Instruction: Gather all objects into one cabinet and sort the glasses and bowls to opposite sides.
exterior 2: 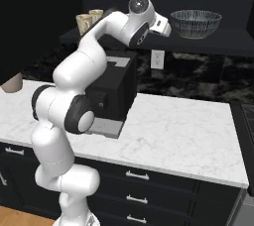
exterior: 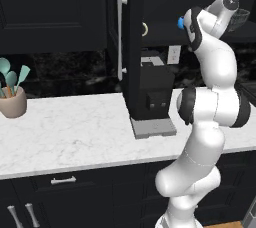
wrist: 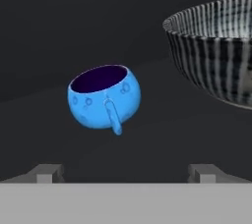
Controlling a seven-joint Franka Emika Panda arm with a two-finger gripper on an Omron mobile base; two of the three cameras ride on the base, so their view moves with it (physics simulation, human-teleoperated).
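Observation:
My gripper (wrist: 125, 174) is open, with nothing between its fingertips (wrist: 47, 173), and is raised into the black wall cabinet (exterior 2: 218, 46). A small bright-blue vessel (wrist: 104, 97) with a dark inside and a little handle stands on the shelf ahead of it, apart from the fingers; it also peeks out beside the arm (exterior: 180, 22). The wide see-through ribbed bowl (wrist: 216, 46) stands to its right on the same shelf (exterior 2: 196, 23). Two cream mugs (exterior 2: 89, 20) stand at the shelf's left end, behind the arm. In the right base view the hand (exterior 2: 161, 24) is just left of the bowl.
The cabinet door (exterior: 131, 47) stands open, its long silver bar handle (exterior: 119, 32) facing me. A black coffee machine (exterior: 152, 97) sits on the white marble counter (exterior: 70, 132) under the cabinet. A tan pot of teal utensils (exterior: 12, 99) stands far left. Black drawers (exterior 2: 139, 175) run below.

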